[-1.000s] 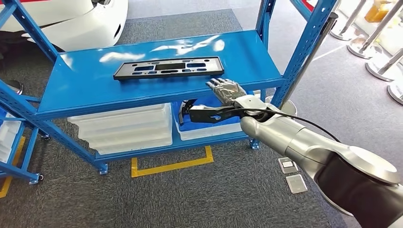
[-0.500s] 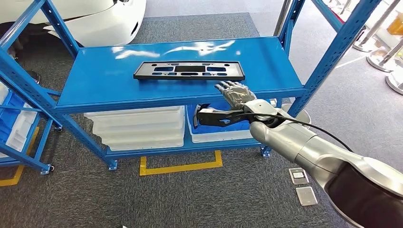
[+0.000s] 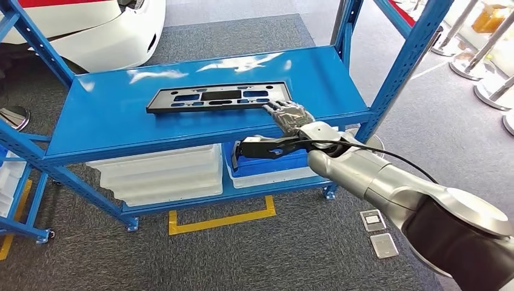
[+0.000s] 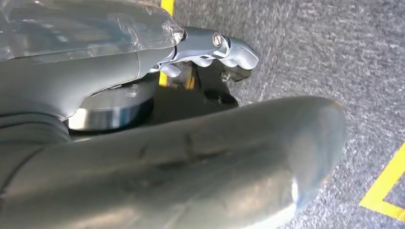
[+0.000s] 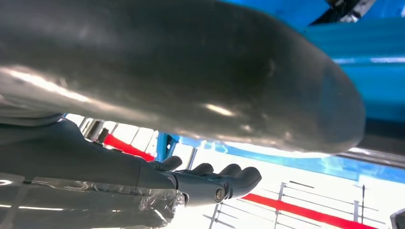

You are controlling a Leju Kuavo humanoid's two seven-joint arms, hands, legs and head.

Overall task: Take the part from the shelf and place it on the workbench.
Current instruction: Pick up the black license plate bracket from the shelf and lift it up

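Robot's right hand (image 3: 290, 116) reaches the black part (image 3: 217, 97) on the blue shelf (image 3: 109, 118).
Fingers spread and empty, it touches the flat frame's near corner, seemingly to draw it toward the shelf edge for gripping.

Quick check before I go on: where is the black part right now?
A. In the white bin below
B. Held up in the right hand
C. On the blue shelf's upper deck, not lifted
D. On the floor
C: the black part lies flat on the blue shelf, with the right hand at its near right corner, fingers spread, not gripping it.
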